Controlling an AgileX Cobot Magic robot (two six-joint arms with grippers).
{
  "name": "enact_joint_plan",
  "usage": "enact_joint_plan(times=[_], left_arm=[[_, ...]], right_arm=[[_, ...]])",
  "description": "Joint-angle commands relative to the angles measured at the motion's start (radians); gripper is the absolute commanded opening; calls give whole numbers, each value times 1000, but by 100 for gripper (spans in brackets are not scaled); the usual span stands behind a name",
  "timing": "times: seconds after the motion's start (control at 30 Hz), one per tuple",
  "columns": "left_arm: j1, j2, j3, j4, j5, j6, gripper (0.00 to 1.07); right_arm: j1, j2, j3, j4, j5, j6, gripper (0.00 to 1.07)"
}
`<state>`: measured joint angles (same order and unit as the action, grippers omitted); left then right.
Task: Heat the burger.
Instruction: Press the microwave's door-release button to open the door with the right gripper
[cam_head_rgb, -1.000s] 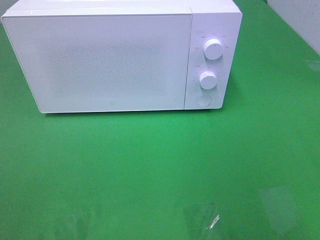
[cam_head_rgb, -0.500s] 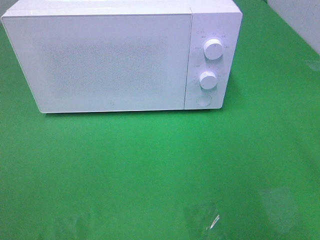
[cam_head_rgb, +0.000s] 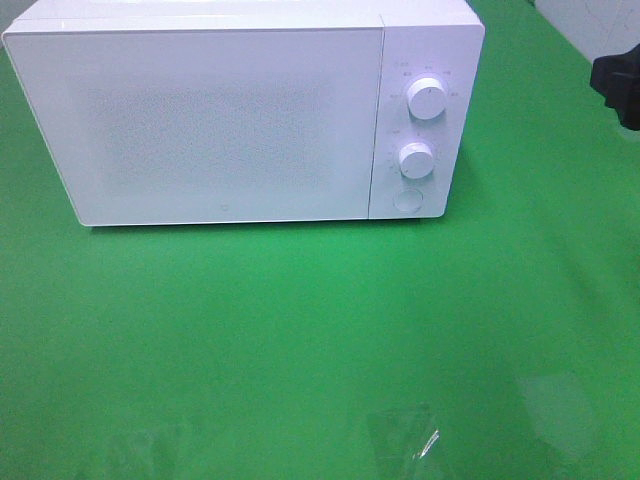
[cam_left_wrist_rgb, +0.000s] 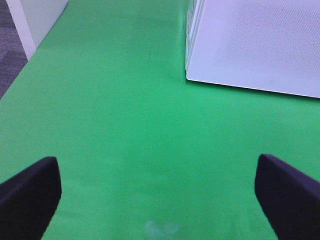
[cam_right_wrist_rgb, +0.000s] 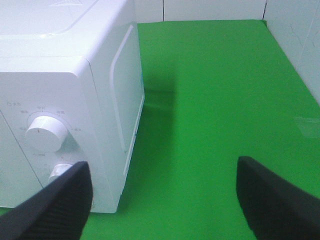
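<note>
The burger is out of view in every frame. A white microwave (cam_head_rgb: 230, 120) stands at the back of the green table (cam_head_rgb: 300, 340) with its door shut; two knobs (cam_head_rgb: 427, 98) (cam_head_rgb: 414, 159) and a round button (cam_head_rgb: 407, 201) sit on its right panel. My left gripper (cam_left_wrist_rgb: 160, 200) is open over bare green surface, with the microwave (cam_left_wrist_rgb: 255, 45) ahead of it; it does not show in the high view. My right gripper (cam_right_wrist_rgb: 165, 205) is open beside the microwave's (cam_right_wrist_rgb: 65, 90) right side, empty. A dark part of the right arm (cam_head_rgb: 618, 85) shows at the high view's right edge.
A white wall (cam_right_wrist_rgb: 300, 30) borders the table on the right and at the back. On the left, a white cabinet (cam_left_wrist_rgb: 40, 15) and grey floor (cam_left_wrist_rgb: 7, 55) lie past the table's edge. Shiny clear patches (cam_head_rgb: 405, 440) mark the near green surface.
A dark part of the right arm has come into the high view at its right edge. The microwave has not moved.
</note>
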<state>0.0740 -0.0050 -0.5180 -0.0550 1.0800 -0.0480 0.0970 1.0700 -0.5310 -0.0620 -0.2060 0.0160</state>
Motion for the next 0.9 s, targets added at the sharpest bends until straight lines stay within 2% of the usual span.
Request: enact_joint_plan(times=[0.03,0.37,0.47,0.5,0.53,0.57,0.6,0.63,0.67,0.73,0.77,0.8,0.9], left_arm=[[2,-16,1,-6,-17,0,100],[2,-16,1,-6,-17,0,100],[2,-16,1,-6,-17,0,100],[2,-16,1,-6,-17,0,100],[2,-16,1,-6,-17,0,100],[2,-16,1,-6,-17,0,100],[2,-16,1,-6,-17,0,100],[2,-16,1,-6,-17,0,100],[2,-16,1,-6,-17,0,100],[2,-16,1,-6,-17,0,100],[2,-16,1,-6,-17,0,100],[2,-16,1,-6,-17,0,100],[2,-16,1,-6,-17,0,100]], right_arm=[[0,66,19,-2,-123,28,76],[1,190,118,86,-331,13,76],[43,226,153,140,-419,-30,76],[84,252,173,189,-462,-93,76],[84,252,173,189,-462,-93,76],[137,283,186,270,-509,-143,76],[137,283,186,270,-509,-143,76],[187,316,195,332,-556,-178,76],[187,316,195,332,-556,-178,76],[268,357,202,406,-633,-220,76],[268,357,202,406,-633,-220,76],[339,397,203,475,-697,-240,76],[366,411,203,501,-724,-247,76]])
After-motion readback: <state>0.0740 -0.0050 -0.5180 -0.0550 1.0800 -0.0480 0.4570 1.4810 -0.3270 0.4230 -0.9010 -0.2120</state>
